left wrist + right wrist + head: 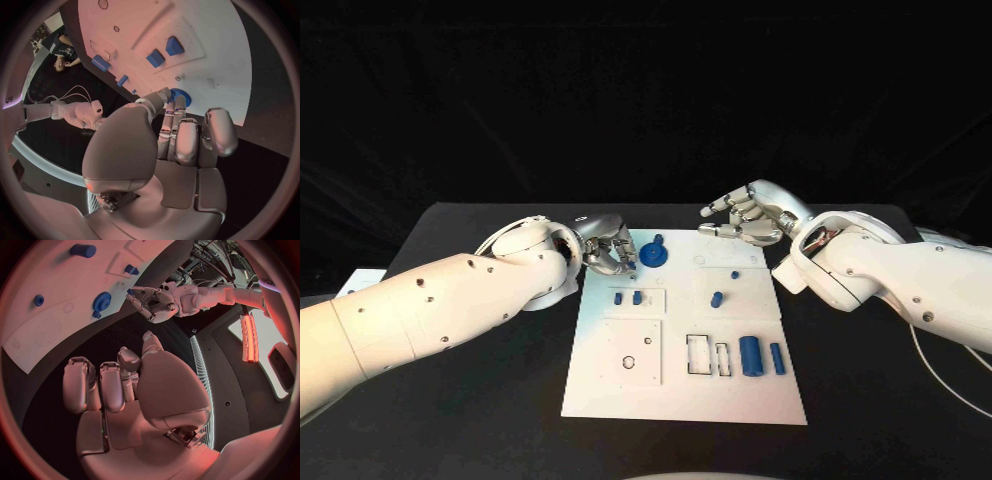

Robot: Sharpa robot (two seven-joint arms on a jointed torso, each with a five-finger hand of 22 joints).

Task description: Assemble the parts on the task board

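Your left silver hand [606, 246] has a small blue piece at its fingertips, beside the round blue toothed gear [656, 256] at the white board's [682, 400] far edge, seemingly seating that piece; whether it grips is unclear. Right hand [750, 215] hovers empty, fingers curled.

black table [473, 400] against a dark backdrop [646, 90], all dim

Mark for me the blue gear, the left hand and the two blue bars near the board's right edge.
blue gear [656, 256]: head view, on its toothed disc.
left hand [606, 245]: head view, middle of the silver hand, beside the gear.
two blue bars [751, 355]: head view, on the thicker bar's body.
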